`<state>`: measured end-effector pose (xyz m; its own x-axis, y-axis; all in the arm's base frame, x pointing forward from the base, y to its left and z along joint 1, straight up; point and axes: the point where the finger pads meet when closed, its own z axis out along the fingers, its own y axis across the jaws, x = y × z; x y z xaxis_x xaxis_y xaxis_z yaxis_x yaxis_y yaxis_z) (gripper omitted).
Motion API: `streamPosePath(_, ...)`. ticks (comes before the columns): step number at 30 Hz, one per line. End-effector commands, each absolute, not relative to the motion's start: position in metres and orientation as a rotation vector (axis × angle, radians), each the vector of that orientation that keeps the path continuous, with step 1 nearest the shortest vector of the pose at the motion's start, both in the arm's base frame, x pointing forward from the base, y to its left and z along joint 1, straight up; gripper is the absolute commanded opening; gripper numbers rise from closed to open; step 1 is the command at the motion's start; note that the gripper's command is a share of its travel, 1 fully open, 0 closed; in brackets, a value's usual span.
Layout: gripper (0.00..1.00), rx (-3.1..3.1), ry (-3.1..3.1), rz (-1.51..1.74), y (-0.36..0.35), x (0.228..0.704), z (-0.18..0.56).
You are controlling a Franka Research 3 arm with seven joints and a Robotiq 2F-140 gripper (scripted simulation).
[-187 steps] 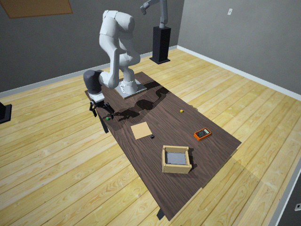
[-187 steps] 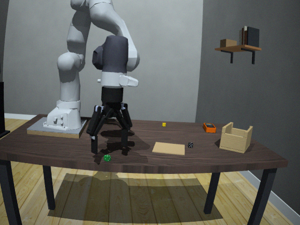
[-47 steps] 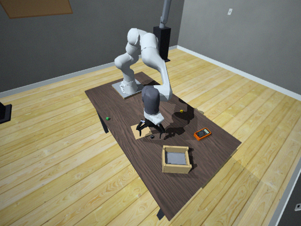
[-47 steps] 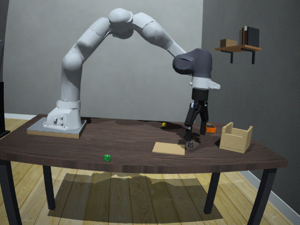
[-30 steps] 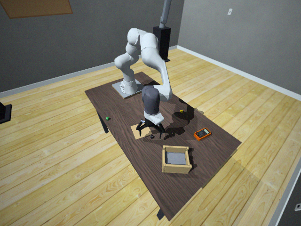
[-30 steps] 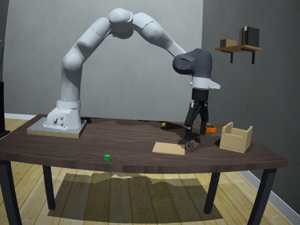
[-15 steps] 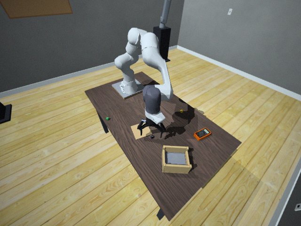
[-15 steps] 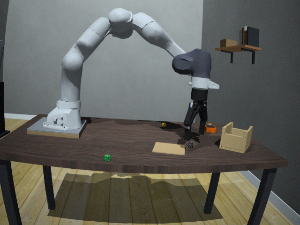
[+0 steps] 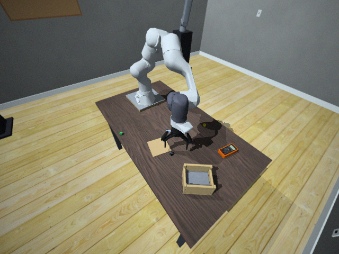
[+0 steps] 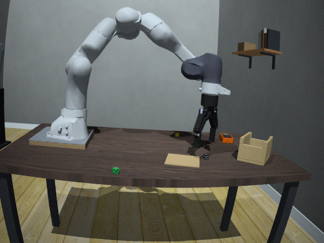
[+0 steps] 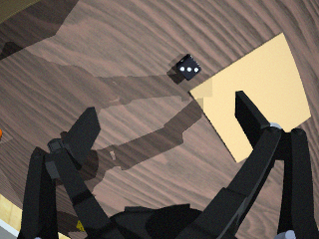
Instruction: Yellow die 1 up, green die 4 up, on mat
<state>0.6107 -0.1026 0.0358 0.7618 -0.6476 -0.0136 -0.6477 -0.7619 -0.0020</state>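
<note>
Green die (image 10: 116, 170) sits on dark wood table (image 10: 78, 162); end effector (image 10: 205, 139) spread wide, empty.

We see a counter (image 10: 146, 157) of dark brown wood with wavy grain, on black legs. The mat (image 10: 182, 160) is plain pale tan. The black die (image 11: 187, 68) shows three white pips in a row on the face towards the wrist camera. The green die (image 10: 116, 170), near the counter's front edge, is bright green with pale pips. The yellow die (image 10: 177, 134) lies in shadow near the back edge. The gripper's fingers are black; the arm is white with a grey wrist. The meter (image 9: 228, 150) is orange with a dark face, the box (image 9: 198, 189) light wood with a grey floor.
</note>
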Motion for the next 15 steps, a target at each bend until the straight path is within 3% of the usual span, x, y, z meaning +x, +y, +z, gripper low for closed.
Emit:
streamPosePath(1, 1.00, -2.926, 1.138, 0.001, -0.077, 0.608, 0.037)
streamPosePath(15, 1.00, -2.926, 1.138, 0.001, 0.059, 0.582, 0.038)
